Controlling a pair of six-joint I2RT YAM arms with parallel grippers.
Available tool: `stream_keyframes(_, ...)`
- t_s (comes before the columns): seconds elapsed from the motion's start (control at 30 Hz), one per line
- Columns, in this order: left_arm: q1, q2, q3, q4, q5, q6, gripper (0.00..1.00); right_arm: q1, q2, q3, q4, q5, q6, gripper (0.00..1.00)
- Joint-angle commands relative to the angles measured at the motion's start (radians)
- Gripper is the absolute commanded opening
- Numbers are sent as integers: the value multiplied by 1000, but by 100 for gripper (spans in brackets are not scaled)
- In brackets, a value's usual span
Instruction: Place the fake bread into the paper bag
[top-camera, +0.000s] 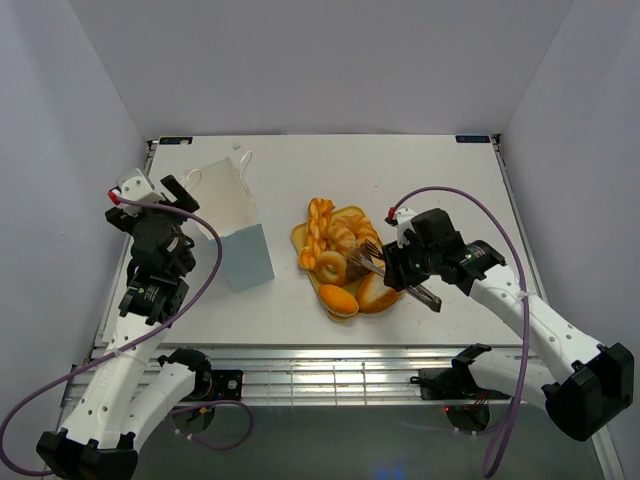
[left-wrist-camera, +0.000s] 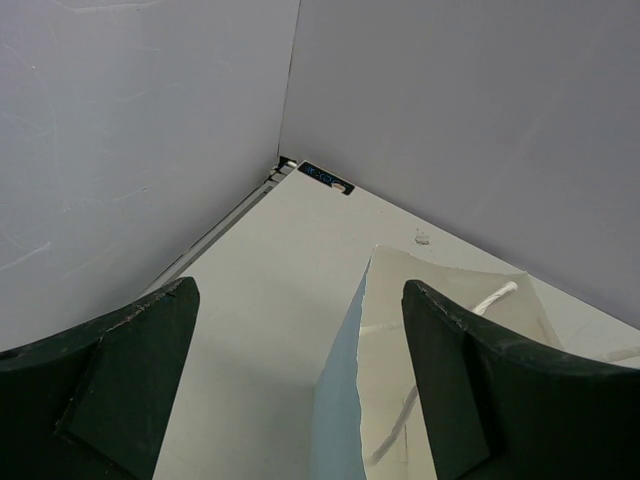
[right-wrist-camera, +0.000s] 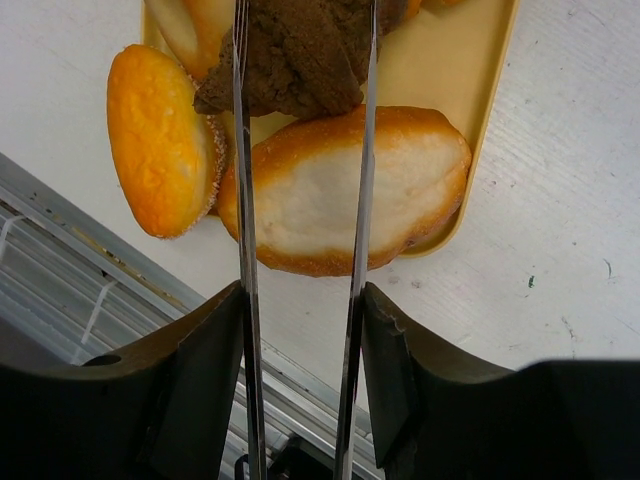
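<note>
The fake bread (top-camera: 335, 250) lies heaped on a flat yellow tray (top-camera: 300, 237) in the middle of the table. My right gripper (right-wrist-camera: 302, 300) is shut on a pair of metal tongs (right-wrist-camera: 243, 200). The tongs' two blades flank a dark brown piece (right-wrist-camera: 300, 55) that sits above a pale oval roll (right-wrist-camera: 340, 190). An orange roll (right-wrist-camera: 160, 140) lies to its left. The paper bag (top-camera: 235, 225) stands upright at the left, its mouth open. My left gripper (left-wrist-camera: 300, 295) is open and straddles the bag's top edge (left-wrist-camera: 345, 400) without gripping it.
Grey walls enclose the table on three sides. The table's metal front rail (right-wrist-camera: 90, 280) runs just below the tray. A white cord handle (left-wrist-camera: 495, 297) lies inside the bag. The right arm (top-camera: 520, 310) reaches in from the bottom right.
</note>
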Motion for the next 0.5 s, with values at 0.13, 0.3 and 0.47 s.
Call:
stream_keyframes(0.13,-2,-18,7,-5,11,-5,93,6,21,49,15,9,-2,45)
stream_keyframes(0.3,-4,-22,7,-5,11,-5,93,6,22,70,-1,8,4,38)
stream_keyframes(0.47,-2,-25,7,-5,9,-5,93,6,13,98,-23,16,7,29)
